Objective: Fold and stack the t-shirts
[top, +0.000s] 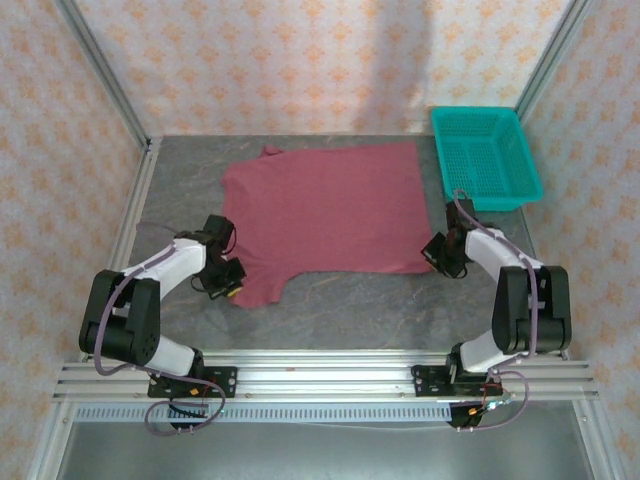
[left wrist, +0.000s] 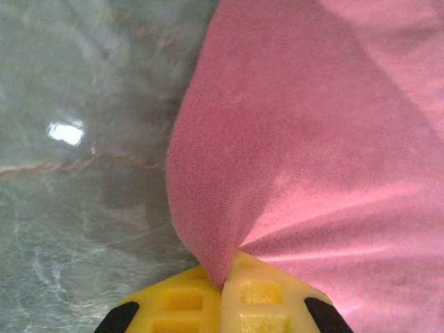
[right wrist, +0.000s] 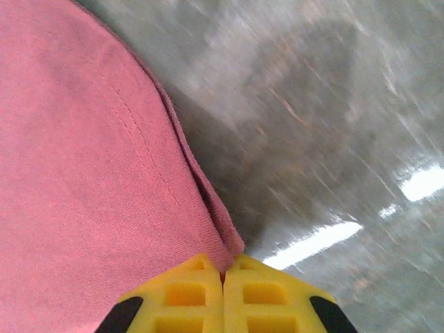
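On the grey marbled surface point(top: 380, 300), my maroon t-shirt point(top: 325, 205) lies spread across the middle of the top view, close beside the teal basket point(top: 476, 111) at upper right. The left tool point(top: 228, 283) is clenched on the sleeve edge at lower left, and the right tool point(top: 440, 258) is clenched on the hem corner at lower right.

The risk, as I judge it, is in those thin bites. In the wrist views each pair of yellow pads point(left wrist: 260, 295) holds only a sliver of cloth. A lift that is uneven from side to side could pull the fabric free or skew the fold. The sleeve grip may also raise the sleeve alone and leave the body behind.

The shirt lies mostly flat with soft creases fanning from each pinch. A stitched hem runs along its right edge, and no lettering is visible.
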Robot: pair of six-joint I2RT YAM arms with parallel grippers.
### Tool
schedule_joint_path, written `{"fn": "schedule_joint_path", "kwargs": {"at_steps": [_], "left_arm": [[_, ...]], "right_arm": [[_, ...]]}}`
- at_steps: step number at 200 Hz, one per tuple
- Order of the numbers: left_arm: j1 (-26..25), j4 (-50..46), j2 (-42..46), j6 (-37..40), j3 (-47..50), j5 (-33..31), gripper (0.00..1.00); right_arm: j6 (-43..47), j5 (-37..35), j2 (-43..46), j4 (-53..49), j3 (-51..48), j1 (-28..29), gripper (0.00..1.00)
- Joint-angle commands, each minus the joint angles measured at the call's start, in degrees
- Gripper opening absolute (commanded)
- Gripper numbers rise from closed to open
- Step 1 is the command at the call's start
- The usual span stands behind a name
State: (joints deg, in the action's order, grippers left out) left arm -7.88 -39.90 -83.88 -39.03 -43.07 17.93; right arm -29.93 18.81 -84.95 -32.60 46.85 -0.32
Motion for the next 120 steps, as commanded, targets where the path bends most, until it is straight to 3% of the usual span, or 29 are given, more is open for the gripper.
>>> {"fn": "schedule_joint_path", "kwargs": {"at_steps": [1, 57, 120], "left_arm": [[0.3, -2.3, 1.2, -1.0, 1.9, -1.3, 0.0], [0.2, -5.1, 5.3, -0.8, 5.1, -0.4, 0.0], [0.2, -9.2, 11.5, -2.1, 8.2, 1.0, 0.0]], "right_arm": [[-0.2, -2.5, 4.0, -4.2, -3.3, -0.2, 0.0], [-2.1, -3.2, 11.2, -7.2, -9.7, -0.2, 0.0], [-2.8, -3.8, 12.3, -8.6, -10.3, -0.2, 0.0]]}}
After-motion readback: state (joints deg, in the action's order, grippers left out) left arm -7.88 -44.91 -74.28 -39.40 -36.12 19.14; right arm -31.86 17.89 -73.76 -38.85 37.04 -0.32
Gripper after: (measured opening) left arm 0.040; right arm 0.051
